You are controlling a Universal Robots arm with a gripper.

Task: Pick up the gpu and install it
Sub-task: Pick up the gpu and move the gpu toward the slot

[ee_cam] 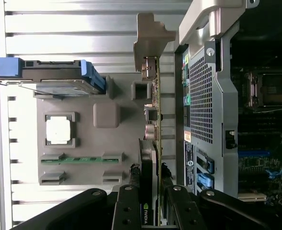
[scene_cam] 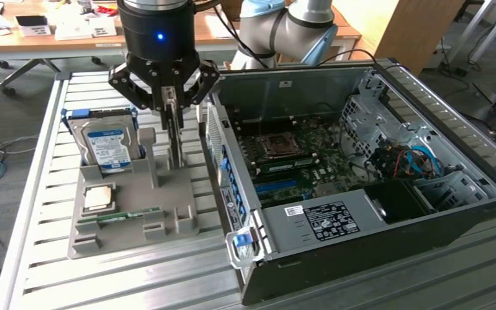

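While the jaws are closed narrowly on the gpu (scene_cam: 174,143) (ee_cam: 149,158), one black finger (ee_cam: 127,208) lies on each flat side of the card, which stands on its edge, upright. Its lower edge is at the grey holder (scene_cam: 144,223) (ee_cam: 107,115); I cannot tell if it sits in the slot or is just above it. The silver bracket (ee_cam: 150,36) is at the card's end away from the jaws. On the same holder stand a hard drive (scene_cam: 106,145) (ee_cam: 50,76), a cpu (scene_cam: 99,197) (ee_cam: 59,129) and a memory stick (scene_cam: 127,215) (ee_cam: 81,159), all apart from the gpu. Just beside the card, toward the exterior view's right, is the open pc case (scene_cam: 360,194) (ee_cam: 203,96), its perforated wall near the gpu. Holder and case are on the slatted table (scene_cam: 41,278). The wrist (scene_cam: 157,26) points straight down above the holder, and the arm (scene_cam: 287,26) bends behind the case.
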